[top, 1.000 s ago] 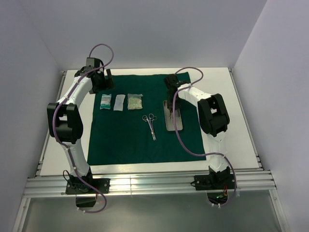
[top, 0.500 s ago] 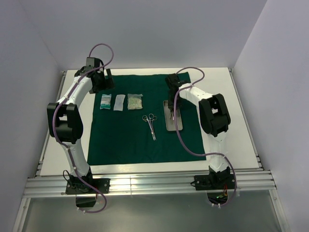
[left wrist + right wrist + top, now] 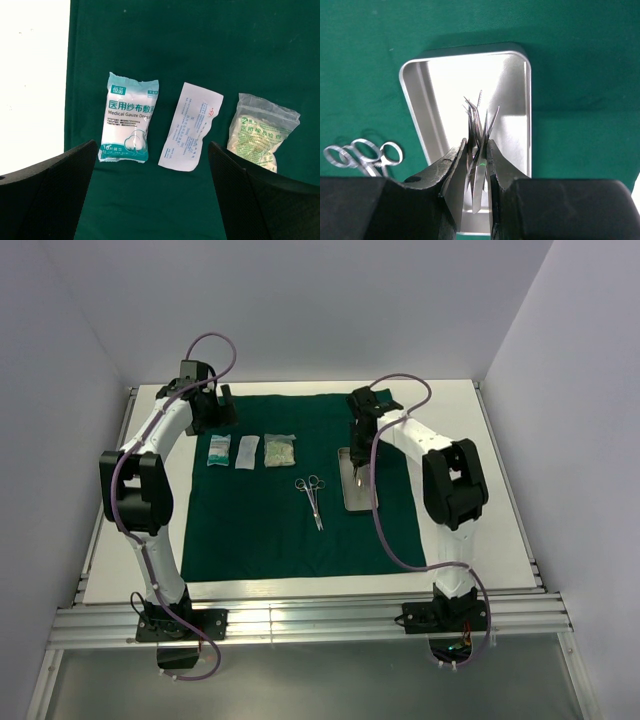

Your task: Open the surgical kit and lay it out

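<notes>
right gripper [image 3: 476,148]: grips tweezers [image 3: 480,116] | axis: along fingers [image 3: 451,171] | tips: toward tray [image 3: 416,97]

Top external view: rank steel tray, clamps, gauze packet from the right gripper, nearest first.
From the right gripper, holding tweezers:
1. Steel tray, directly beneath it.
2. Clamps, on the cloth to its left.
3. Gauze packet, far left on the cloth.

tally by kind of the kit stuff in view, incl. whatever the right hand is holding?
green cloth: 1
packets: 3 (gauze packet, white packet, greenish packet)
steel tray: 1
ring-handled clamps: 2, judging by four finger rings
tweezers in the right hand: a bunch, count unclear
total: 7, plus the tweezers
</notes>
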